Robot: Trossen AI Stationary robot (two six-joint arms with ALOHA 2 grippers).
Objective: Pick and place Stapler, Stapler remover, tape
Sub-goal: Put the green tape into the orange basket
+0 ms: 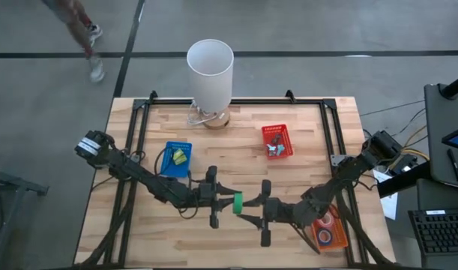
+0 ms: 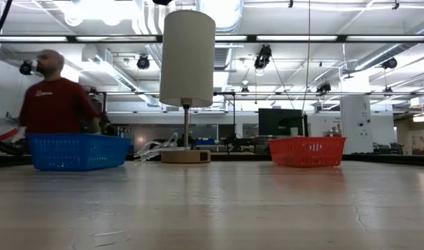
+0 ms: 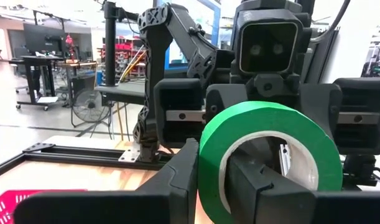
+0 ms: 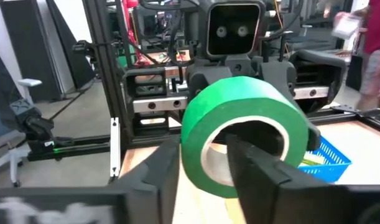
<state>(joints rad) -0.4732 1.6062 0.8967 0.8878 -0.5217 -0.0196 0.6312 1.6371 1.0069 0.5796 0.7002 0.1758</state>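
A green tape roll (image 1: 237, 202) with a pale core is held in the air over the table's middle near part, between both grippers. My left gripper (image 1: 230, 202) comes from the left and my right gripper (image 1: 246, 213) from the right, facing each other. The left is shut on the roll's wall; the right is still closing around it. In the left wrist view the roll (image 3: 264, 134) fills the front, with the right gripper behind it. In the right wrist view the roll (image 4: 239, 118) stands before the left gripper. More tape rolls (image 1: 330, 231), red ones, lie in an orange tray at the near right edge. My left gripper holds the green roll by its ring wall (image 3: 208, 168), one finger (image 3: 264, 186) inside the hole and one (image 3: 174, 180) outside. It comes level from the table's left. The roll stands on edge, lifted clear. My right gripper is closing on the same roll's ring wall (image 4: 193, 155), one finger (image 4: 258, 168) through the hole and the other (image 4: 155, 174) outside. It comes level from the table's right, opposite the left gripper.
A blue basket (image 1: 176, 159) holding a yellow-green piece sits left of centre, and a red basket (image 1: 277, 141) with a small metal item sits right of centre. A white-shaded lamp (image 1: 211, 71) stands at the far edge. A person (image 2: 52, 90) moves behind the far left corner.
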